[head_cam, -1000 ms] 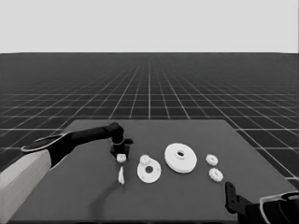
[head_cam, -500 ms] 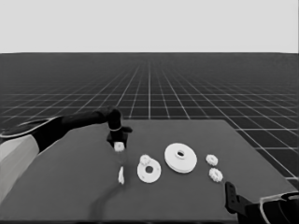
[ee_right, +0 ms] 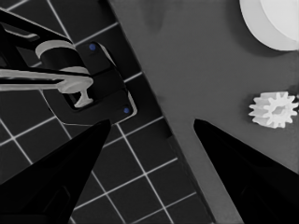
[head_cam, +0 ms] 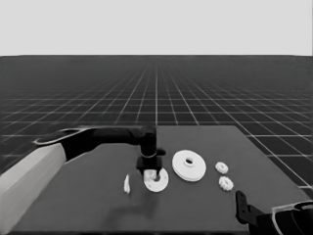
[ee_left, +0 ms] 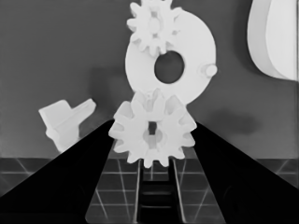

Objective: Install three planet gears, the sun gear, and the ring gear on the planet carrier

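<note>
Two gears (head_cam: 225, 176) lie loose on the surface (head_cam: 88, 196) to the right of the ring gear (head_cam: 189, 165), one just beyond the other, and one of them shows in the right wrist view beside the surface's edge. A third gear (ee_left: 153, 24) already sits on the carrier (ee_left: 187, 70), at the rim beside its centre hole, with a small bare peg visible on the far side of the hole. The fourth gear (ee_left: 153, 134) is clamped between the fingers of the left hand (head_cam: 151, 172), which now hangs directly over the carrier; half a second ago that hand was farther back and to the left, over bare surface with the gear in its grip, and a second ago it was down near the thin white piece (head_cam: 126, 184). That piece lies to the left of the carrier, apart from it, where it lay before. The ring gear sits just right of the carrier, unmoved. The right hand (ee_right: 149, 135) waits at the near right corner of the surface, its fingers spread apart with nothing between them, as in the earlier frames.
</note>
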Controlling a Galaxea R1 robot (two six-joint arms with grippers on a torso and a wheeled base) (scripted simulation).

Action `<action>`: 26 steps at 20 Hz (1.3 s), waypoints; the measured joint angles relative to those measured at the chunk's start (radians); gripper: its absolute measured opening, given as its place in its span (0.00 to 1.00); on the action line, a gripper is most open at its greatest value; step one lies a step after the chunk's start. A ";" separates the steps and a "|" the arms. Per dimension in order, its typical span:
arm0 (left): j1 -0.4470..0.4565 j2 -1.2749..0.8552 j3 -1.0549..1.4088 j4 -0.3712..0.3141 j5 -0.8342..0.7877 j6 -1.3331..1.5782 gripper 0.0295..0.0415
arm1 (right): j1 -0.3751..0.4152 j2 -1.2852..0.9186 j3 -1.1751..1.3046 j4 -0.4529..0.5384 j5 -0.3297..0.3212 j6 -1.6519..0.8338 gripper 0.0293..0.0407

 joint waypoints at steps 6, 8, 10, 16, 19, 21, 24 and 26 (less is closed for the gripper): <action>0.160 0.020 -0.091 0.162 -0.029 0.065 0.14 | 0.000 0.000 0.000 0.000 0.000 0.000 0.81; 0.167 0.020 -0.095 0.167 -0.031 0.067 0.14 | 0.000 0.000 0.000 0.000 0.000 0.000 0.81; 0.169 0.020 -0.096 0.168 -0.031 0.068 0.14 | 0.000 0.000 0.000 0.000 0.000 0.000 0.81; 0.170 0.020 -0.097 0.169 -0.032 0.068 0.74 | 0.000 0.000 0.000 0.000 0.000 0.000 0.81; 0.170 0.020 -0.097 0.169 -0.032 0.068 0.75 | 0.000 0.000 0.000 0.000 0.000 0.000 0.81; 0.111 0.008 -0.044 0.106 -0.010 0.032 0.75 | 0.000 0.000 0.000 0.000 0.000 0.000 0.81; 0.021 0.002 -0.005 0.023 0.000 0.002 0.75 | 0.000 0.000 0.000 0.000 0.000 0.000 0.81; 0.007 0.002 -0.001 0.008 0.000 -0.001 0.75 | 0.000 0.000 0.000 0.000 0.000 0.000 0.81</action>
